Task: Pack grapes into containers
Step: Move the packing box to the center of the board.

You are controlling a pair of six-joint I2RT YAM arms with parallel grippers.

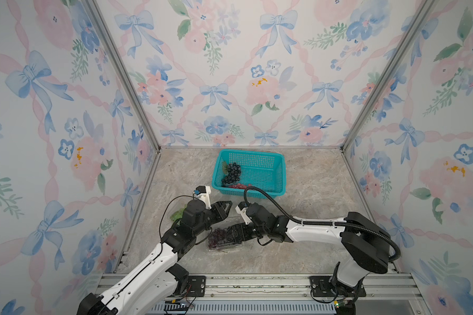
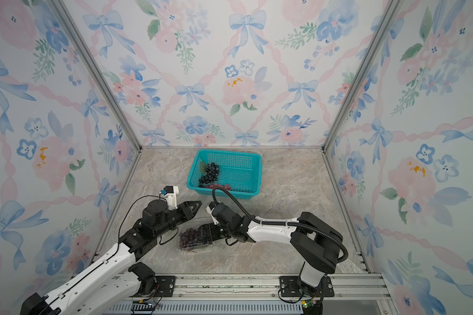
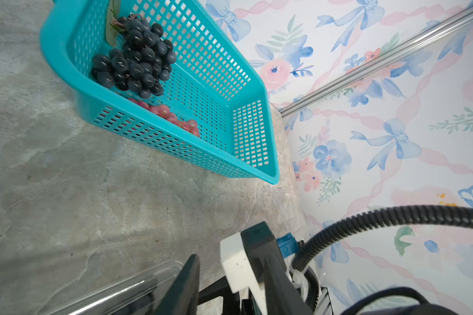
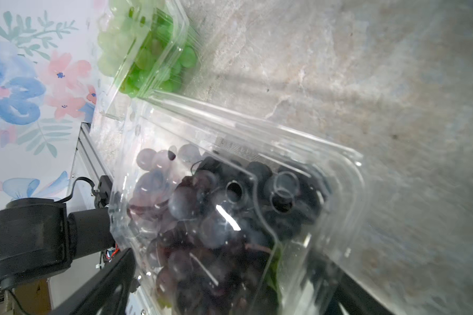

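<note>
Open table [image 1: 320, 218] right of the arms, teal basket [image 1: 280, 174] at the back. Right gripper [image 1: 230, 234], spread wide, straddles the front container [image 1: 222, 250] of dark purple grapes [image 1: 217, 236]; left gripper [image 1: 225, 205] jaws I cannot tell.

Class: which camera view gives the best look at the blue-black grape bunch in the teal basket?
The left wrist view: the blue-black bunch is close, sharp and unobstructed. Both top views show it small in the teal basket. The right wrist view does not show it.
</note>
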